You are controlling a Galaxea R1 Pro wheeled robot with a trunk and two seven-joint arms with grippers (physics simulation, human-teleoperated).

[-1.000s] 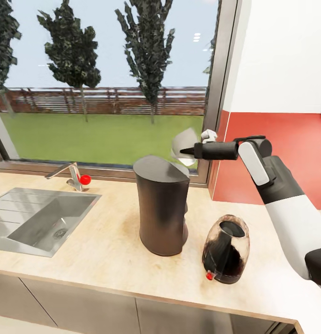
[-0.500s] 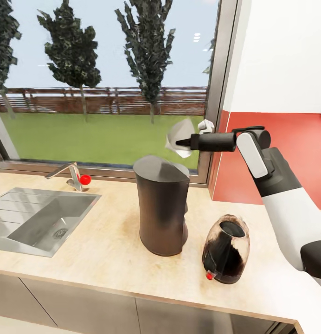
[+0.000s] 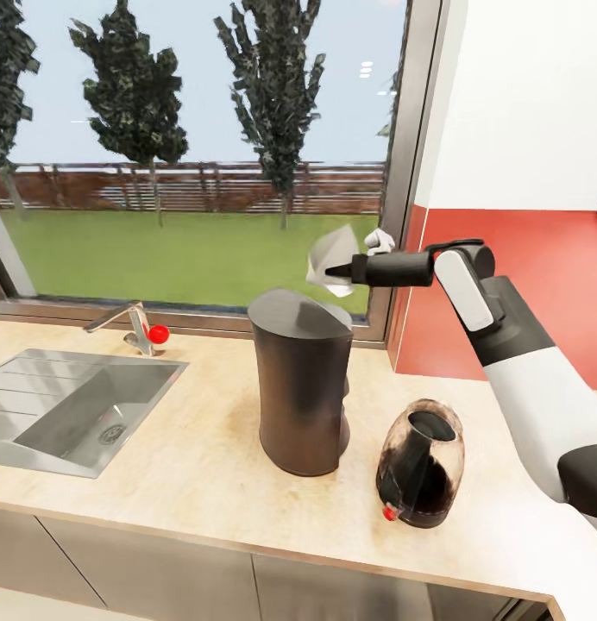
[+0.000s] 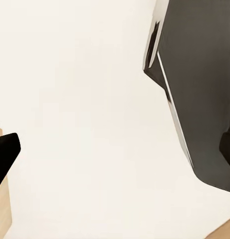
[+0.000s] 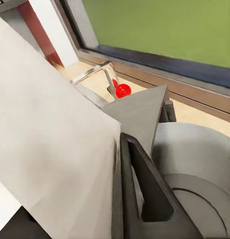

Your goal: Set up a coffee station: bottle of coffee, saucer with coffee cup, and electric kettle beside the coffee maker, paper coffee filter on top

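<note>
While outstretched level, right claw pinches paper filter

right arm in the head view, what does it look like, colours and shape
The right arm has a smooth white forearm shell, a black band at the elbow end and a dark grey wrist section with a white oblong panel. A thin black cable loops over the wrist. The right gripper is a black cylinder tapering to slim, pointed black fingers.
</note>
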